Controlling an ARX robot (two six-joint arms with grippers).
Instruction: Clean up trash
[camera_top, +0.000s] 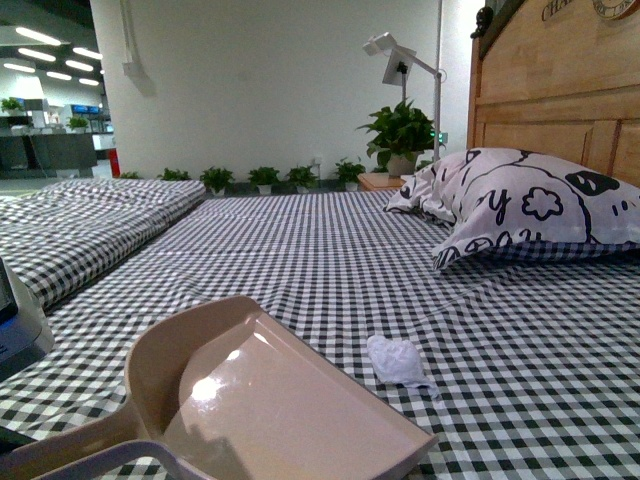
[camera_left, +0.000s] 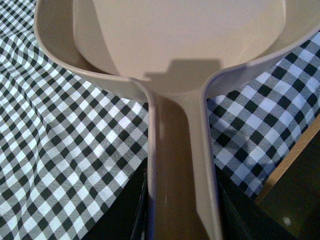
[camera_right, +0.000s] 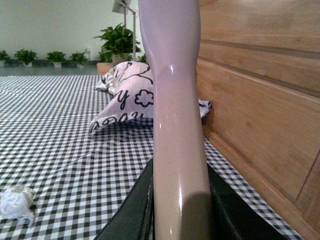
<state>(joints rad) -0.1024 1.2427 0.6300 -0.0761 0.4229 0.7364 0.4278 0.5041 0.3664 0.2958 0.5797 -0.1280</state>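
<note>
Dustpan (camera_top: 280, 400) is clamped by left gripper (camera_left: 182, 220), pale handle (camera_right: 172, 100) by right gripper (camera_right: 180, 210); trash (camera_top: 398, 362) could be flicked past if swept hard.

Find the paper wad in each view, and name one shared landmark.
Front view: paper wad on the checked sheet, right of the dustpan.
Left wrist view: not in it; dustpan and sheet show.
Right wrist view: wad on the sheet, nearer than the pillow, apart from the held handle.
Shared landmark: checked sheet, in all three.
</note>
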